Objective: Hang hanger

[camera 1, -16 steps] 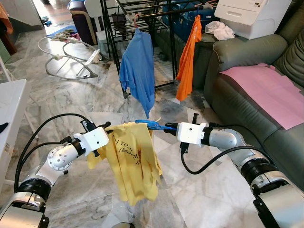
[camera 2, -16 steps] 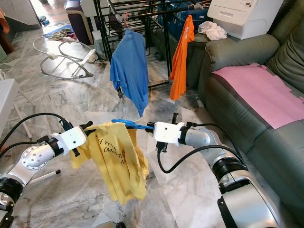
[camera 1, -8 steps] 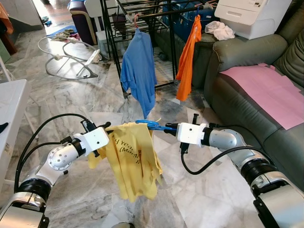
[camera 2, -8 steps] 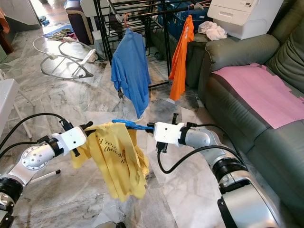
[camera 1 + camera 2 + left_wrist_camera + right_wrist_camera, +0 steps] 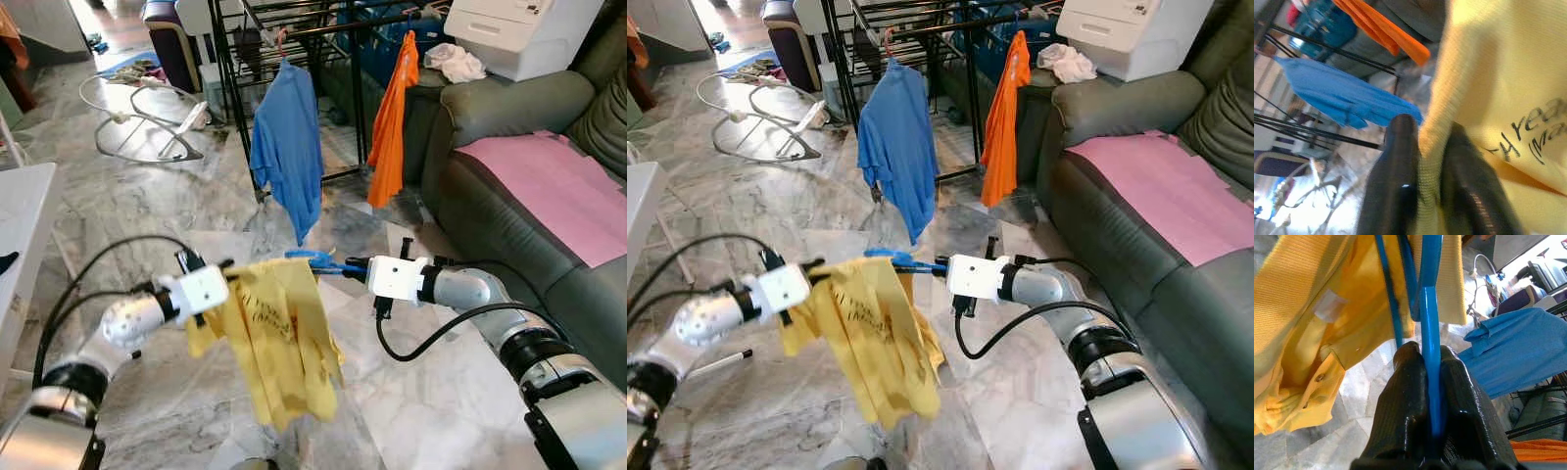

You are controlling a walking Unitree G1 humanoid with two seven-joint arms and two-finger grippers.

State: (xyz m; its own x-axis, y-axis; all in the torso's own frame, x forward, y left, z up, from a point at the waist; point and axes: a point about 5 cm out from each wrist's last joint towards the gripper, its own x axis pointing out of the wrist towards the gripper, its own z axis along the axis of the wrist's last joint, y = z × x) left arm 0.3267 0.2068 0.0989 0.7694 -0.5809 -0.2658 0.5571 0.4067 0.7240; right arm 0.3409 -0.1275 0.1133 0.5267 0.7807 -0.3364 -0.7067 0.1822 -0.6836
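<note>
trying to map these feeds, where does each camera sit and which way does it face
Left eye view: on the head, looking forward and down at the yellow shirt and drying rack; both silver arms show.
Right eye view: the stereo twin, same scene slightly shifted.
Left wrist view: along the left gripper, its fingers pinching yellow fabric.
Right wrist view: along the right gripper, its fingers clamped on the blue hanger.
Shared: both wrist views catch the yellow shirt and the hanging blue shirt.

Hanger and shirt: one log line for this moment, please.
left end effector shut on yellow shirt | right end effector shut on blue hanger | drying rack ahead
</note>
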